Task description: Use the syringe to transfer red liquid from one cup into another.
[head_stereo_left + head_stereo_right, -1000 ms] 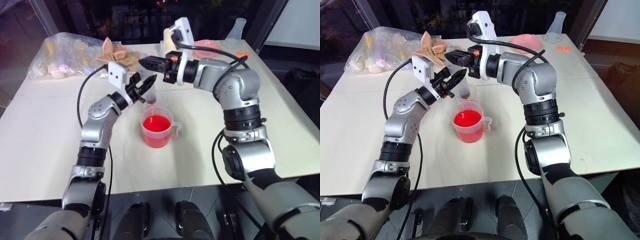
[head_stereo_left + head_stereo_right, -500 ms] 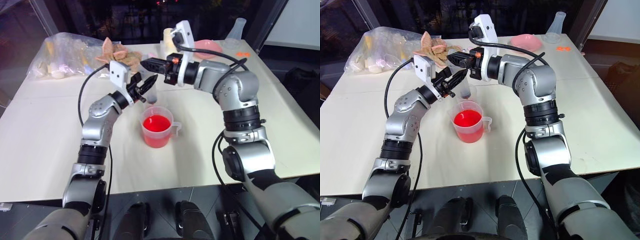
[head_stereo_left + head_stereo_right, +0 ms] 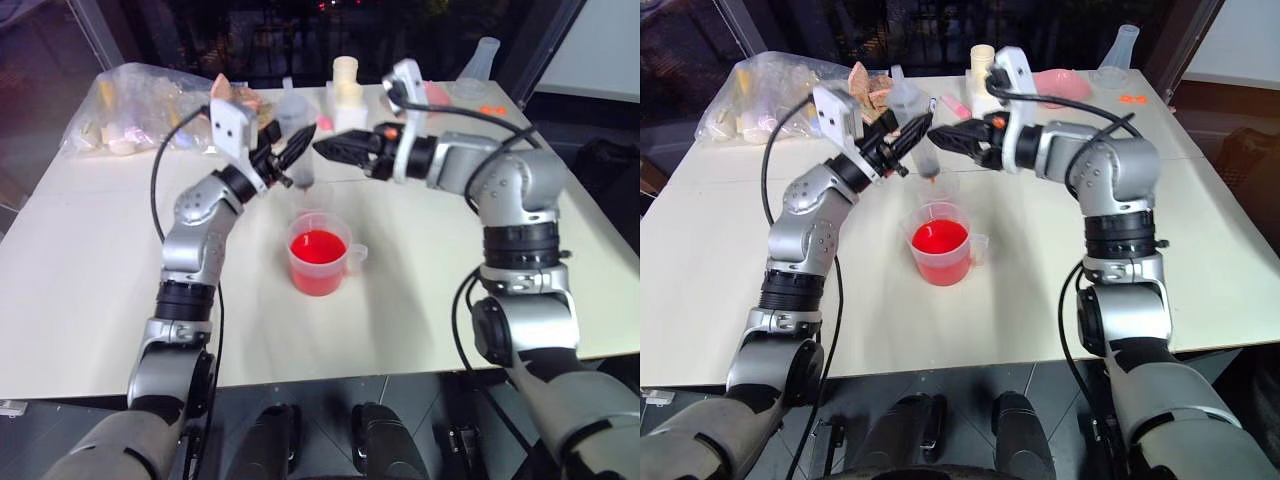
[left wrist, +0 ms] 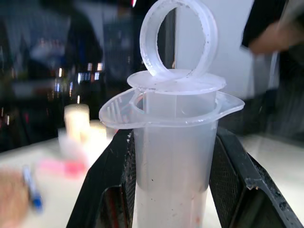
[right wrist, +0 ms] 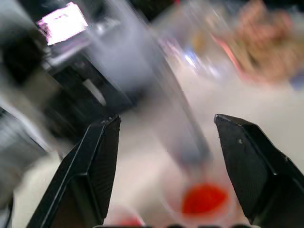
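L gripper [image 4: 173, 180]: pinching syringe [image 3: 912, 120] barrel, upright, above cup [image 3: 940, 245] of red liquid [image 3: 939, 237].
R gripper [image 5: 166, 156]: fingers spread, beside syringe, holding nothing.
Risk: tip drips off-target; plunger unheld, L grip may slip.

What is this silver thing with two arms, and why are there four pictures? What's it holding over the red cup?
It is a robot with two metal arms, each ending in a gripper, a hand with two black fingers. Two pictures come from cameras in its head, looking down at a white table. The other two come from small cameras on its wrists, so they look very close up. The left gripper is shut on a big clear syringe, a tube for sucking up liquid, held above a cup of red liquid. The right gripper is open beside the syringe. Farther back are a plastic bag, a pink bowl and a clear flask.
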Available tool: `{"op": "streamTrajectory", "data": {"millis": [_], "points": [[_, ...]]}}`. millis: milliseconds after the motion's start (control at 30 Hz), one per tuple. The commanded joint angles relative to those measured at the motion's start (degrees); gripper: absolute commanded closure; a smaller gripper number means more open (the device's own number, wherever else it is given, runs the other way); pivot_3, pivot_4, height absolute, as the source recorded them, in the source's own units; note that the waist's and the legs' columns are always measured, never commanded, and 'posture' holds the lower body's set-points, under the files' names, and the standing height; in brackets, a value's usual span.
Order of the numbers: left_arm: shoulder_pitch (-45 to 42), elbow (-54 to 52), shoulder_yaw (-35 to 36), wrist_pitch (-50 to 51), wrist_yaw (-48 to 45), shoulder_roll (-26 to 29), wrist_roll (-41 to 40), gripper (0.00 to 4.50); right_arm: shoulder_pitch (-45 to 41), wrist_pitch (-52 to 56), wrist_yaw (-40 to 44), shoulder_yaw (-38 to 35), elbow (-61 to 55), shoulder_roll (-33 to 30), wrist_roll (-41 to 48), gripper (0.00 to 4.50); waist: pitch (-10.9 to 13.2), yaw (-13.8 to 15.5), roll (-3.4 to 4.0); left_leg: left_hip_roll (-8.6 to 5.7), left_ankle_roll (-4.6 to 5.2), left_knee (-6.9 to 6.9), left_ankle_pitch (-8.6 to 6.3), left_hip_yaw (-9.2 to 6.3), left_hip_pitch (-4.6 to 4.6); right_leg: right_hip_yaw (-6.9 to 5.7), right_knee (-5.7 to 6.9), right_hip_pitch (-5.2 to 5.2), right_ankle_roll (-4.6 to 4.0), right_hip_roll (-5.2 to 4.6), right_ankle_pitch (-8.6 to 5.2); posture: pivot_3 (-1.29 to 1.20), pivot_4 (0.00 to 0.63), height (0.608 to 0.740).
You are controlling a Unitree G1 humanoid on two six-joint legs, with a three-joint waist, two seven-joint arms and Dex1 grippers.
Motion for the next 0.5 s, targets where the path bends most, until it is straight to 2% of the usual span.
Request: {"op": "streamTrajectory", "data": {"millis": [33, 133, 267, 367, 500], "points": [[-0.61, -2.39, 0.66, -0.93, -0.24, -0.07, -0.81, 2.95, -0.07, 3.74, 0.38, -5.11, -7.40, -5.14, 3.88, 1.24, 0.00, -0.18, 0.01, 0.01, -0.01, -0.02, 0.00, 0.00, 0.00, 0.00, 0.02, -0.03, 0.00, 0.01, 0.00, 0.00, 0.150, 0.740], [-0.82, -2.83, 0.98, 0.20, 0.05, -0.04, -1.45, 2.95, 1.08, 6.45, -0.72, -8.01, -10.65, -7.19, 6.26, 1.24, 0.00, -0.25, 0.01, 0.04, 0.06, -0.07, -0.03, 0.01, 0.00, 0.00, 0.02, -0.06, 0.00, 0.05, 0.00, 0.00, 0.150, 0.740], [-1.41, -3.58, 1.75, 2.75, 0.81, 0.10, -2.78, 2.95, 1.99, 8.46, -3.27, -10.10, -13.53, -6.19, 8.13, 1.24, 0.00, -0.31, 0.01, 0.06, 0.17, -0.06, -0.10, 0.01, 0.03, 0.01, 0.05, -0.04, 0.00, 0.06, 0.00, 0.00, 0.150, 0.740], [-3.42, -4.87, 3.82, 9.36, 3.79, 0.09, -6.48, 2.95, 3.00, 9.07, -5.36, -11.03, -14.64, -5.20, 8.98, 1.24, 0.00, -0.10, 0.01, 0.06, 0.17, -0.01, -0.09, 0.00, 0.03, 0.01, 0.07, -0.02, 0.00, 0.05, 0.00, 0.00, 0.150, 0.740], [-8.81, -5.99, 7.77, 24.09, 10.85, 2.32, -12.25, 2.95, 3.96, 9.44, -7.23, -11.58, -15.13, -4.78, 9.89, 1.24, 0.00, -0.02, 0.01, 0.05, 0.17, 0.04, -0.09, -0.01, 0.00, 0.01, 0.07, -0.02, 0.00, 0.05, 0.00, 0.00, 0.150, 0.740]]}}
